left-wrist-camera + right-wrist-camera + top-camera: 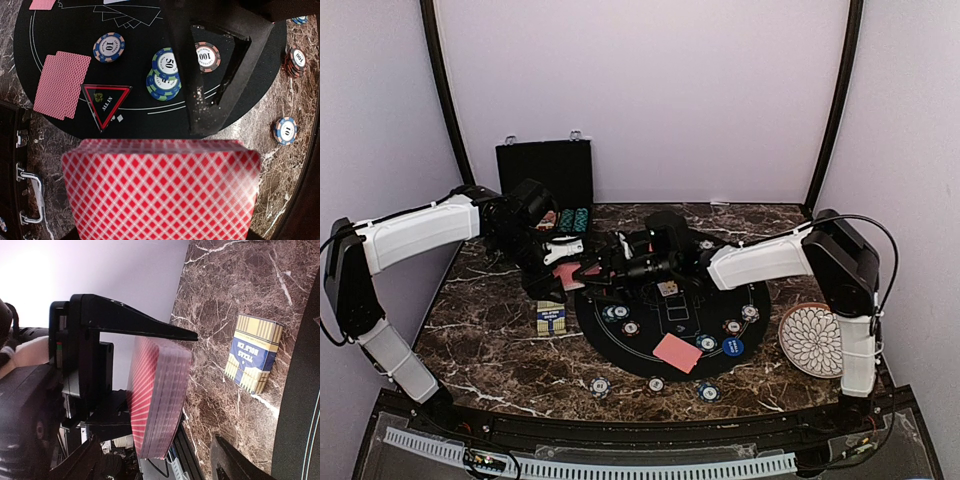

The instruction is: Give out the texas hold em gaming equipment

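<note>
Near side of the round black mat: three poker chips lie apart from one another on the marble, just off the mat's near rim.
Near part of the mat: one red-backed card lies face down. A blue marker disc sits to its right, with a single chip between the two.
Right of the mat: a white patterned plate rests on the marble just beside the rim.
Left part of the mat: a stack of chips has a 50 on top. A chip marked 10 and another marked 100 lie near it.
Mat's rim under the grippers: a red triangle token lettered ALL IN lies flat just inside the rim. Just beside it is a pair of cards, face down and overlapping.
Left of the mat: a yellow and blue card box lies flat on the marble, close to the rim.
Left gripper: it hangs over the mat's left rim, clamped on a deck of red-backed cards.
Deck: it is lifted clear of the table, squared into a thick block, with the patterned back facing the left wrist camera.
Right gripper: it extends across the mat from the right. Its jaws stand wide apart on either side of the deck's free end. Whether they touch the cards cannot be told.
Far left of the mat: a black case stands open against the back wall.
</note>
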